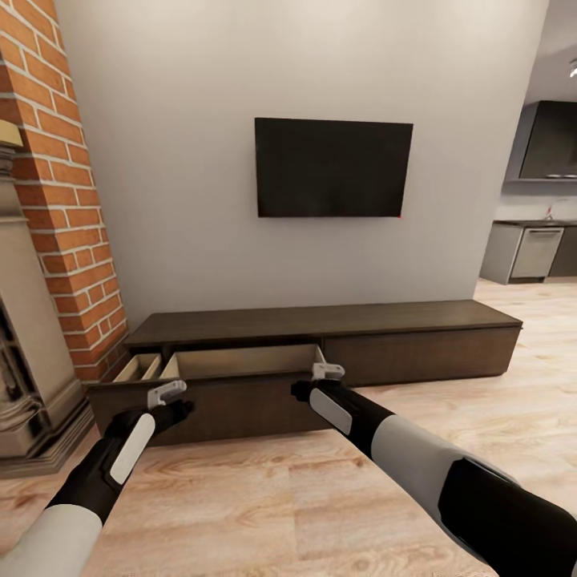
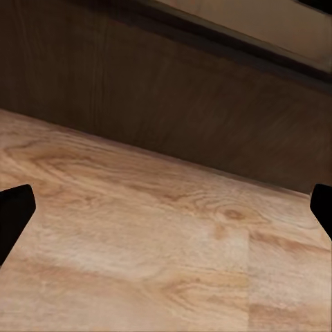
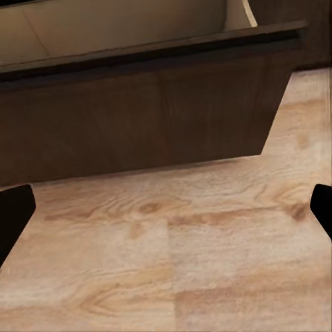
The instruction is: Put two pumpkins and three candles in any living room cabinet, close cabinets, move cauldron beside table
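The long dark-brown cabinet (image 1: 320,324) stands against the wall under the TV. Its left drawer is pulled out, showing pale wood compartments (image 1: 240,361) behind a dark front panel (image 1: 232,409). My left gripper (image 1: 167,393) is open at the panel's left part, its fingers (image 2: 14,214) spread wide over the floor before the panel (image 2: 173,97). My right gripper (image 1: 327,371) is open at the drawer's right corner, facing the panel (image 3: 138,117). The pumpkins, candles, cauldron and table are out of view.
A red-brick fireplace (image 1: 72,240) rises close on the left, with its stone surround (image 1: 24,344) next to the drawer. A black TV (image 1: 332,167) hangs on the wall. Grey kitchen units (image 1: 533,252) lie far right. Light plank floor (image 1: 264,497) spreads in front.
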You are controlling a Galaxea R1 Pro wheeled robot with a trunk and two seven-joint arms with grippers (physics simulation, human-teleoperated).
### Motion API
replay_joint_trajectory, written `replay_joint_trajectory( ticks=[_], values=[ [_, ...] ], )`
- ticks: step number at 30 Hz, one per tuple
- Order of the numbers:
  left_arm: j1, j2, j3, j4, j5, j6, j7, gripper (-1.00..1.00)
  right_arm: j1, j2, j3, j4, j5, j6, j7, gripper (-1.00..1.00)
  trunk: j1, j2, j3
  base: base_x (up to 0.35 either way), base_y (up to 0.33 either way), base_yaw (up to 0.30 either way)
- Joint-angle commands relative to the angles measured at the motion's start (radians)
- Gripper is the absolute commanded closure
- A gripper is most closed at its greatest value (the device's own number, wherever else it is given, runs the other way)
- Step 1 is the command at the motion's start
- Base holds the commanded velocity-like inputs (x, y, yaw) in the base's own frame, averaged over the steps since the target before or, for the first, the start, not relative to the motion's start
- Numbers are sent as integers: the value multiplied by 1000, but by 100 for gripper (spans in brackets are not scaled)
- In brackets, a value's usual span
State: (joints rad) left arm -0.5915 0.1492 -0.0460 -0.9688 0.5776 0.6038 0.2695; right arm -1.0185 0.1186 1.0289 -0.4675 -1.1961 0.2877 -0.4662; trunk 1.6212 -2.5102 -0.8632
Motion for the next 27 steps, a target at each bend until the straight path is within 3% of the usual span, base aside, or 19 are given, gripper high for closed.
replay_joint_trajectory(
  ticks=[1,6,11,14,17,20,27],
  values=[
    [-1,1,-5,-1,10,-7,10,-100,-2,-1,7,-1,-3,-10,-5,-100,0,-1,-5,0,0,0],
    [-1,1,-32,2,10,-82,9,-100,-2,-7,7,13,26,-138,4,-100,2,-2,-25,0,0,0],
    [-1,-4,-40,2,9,-103,8,-100,-2,-6,7,36,49,-199,6,-100,5,-3,-44,0,0,0],
    [-1,-6,-49,4,8,-169,7,-100,-2,-3,8,94,57,-237,8,-100,6,-4,-55,0,0,0],
    [-1,-7,-82,4,2,-233,7,-100,-2,-4,7,128,60,-256,22,-100,7,-5,-67,0,0,0],
    [-1,-7,-106,7,-3,-253,8,-100,-2,-5,8,137,61,-261,57,-100,9,-5,-79,0,0,0],
    [-1,-8,-117,40,0,-307,7,-100,-2,-7,27,142,61,-265,105,-100,12,-7,-106,0,0,0]
  ],
)
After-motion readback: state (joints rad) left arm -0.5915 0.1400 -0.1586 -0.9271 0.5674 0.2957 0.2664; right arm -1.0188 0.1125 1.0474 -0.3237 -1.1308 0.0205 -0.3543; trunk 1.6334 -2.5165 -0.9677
